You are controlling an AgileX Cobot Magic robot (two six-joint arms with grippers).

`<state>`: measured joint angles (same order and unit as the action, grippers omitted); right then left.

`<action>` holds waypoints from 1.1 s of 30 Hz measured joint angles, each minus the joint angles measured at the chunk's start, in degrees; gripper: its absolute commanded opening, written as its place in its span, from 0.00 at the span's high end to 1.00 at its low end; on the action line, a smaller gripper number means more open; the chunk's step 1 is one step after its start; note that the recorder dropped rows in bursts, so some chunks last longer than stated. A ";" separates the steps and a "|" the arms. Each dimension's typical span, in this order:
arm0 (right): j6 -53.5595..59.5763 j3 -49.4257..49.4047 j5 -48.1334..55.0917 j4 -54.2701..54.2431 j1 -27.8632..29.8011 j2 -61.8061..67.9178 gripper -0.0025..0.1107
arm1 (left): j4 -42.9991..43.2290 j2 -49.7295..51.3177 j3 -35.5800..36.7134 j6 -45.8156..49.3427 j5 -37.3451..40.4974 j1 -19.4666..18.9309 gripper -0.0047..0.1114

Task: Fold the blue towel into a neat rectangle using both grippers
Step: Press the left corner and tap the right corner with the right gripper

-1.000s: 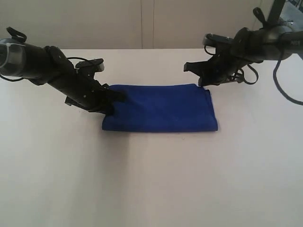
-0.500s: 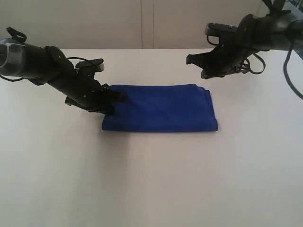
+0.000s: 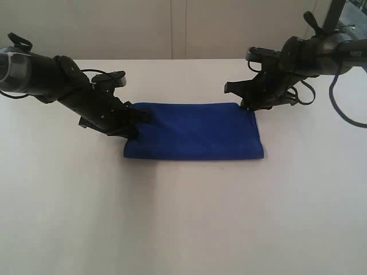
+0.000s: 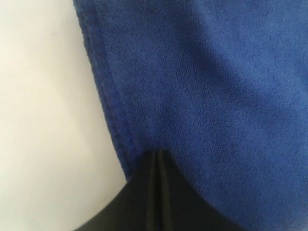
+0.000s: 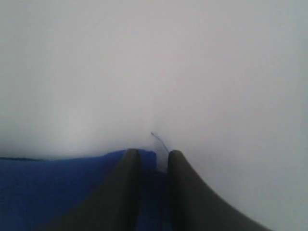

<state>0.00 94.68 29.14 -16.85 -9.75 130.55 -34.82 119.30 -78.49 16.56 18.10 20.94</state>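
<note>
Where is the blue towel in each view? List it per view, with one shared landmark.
Exterior view: blue towel lies centre, flat on the white table.
Left wrist view: fills most of the frame, under the left gripper.
Right wrist view: a blue strip at the right gripper.
Shared landmark: the white table.

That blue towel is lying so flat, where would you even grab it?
Likely at a corner of a short end of the blue towel, such as the far right one, coming in low from outside the edge. It lies flat on the table, so only its edges give something to pinch. The right gripper has its fingers either side of that corner.
</note>
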 measured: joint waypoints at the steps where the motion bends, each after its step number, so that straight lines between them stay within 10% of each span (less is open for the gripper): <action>1: 0.00 0.00 -0.23 0.00 0.00 0.00 0.98 | 0.00 0.00 0.00 0.00 0.00 0.00 0.96; 27: 0.00 0.00 3.52 5.45 0.00 -4.63 0.97 | 0.00 0.00 0.00 0.00 0.21 0.00 0.96; 33: 0.00 0.00 1.88 6.47 0.00 -3.14 0.73 | 0.00 0.00 0.00 0.09 0.21 0.00 0.96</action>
<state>0.00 94.68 31.02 -10.38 -9.75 127.42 -34.82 119.30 -78.49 16.65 18.31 20.94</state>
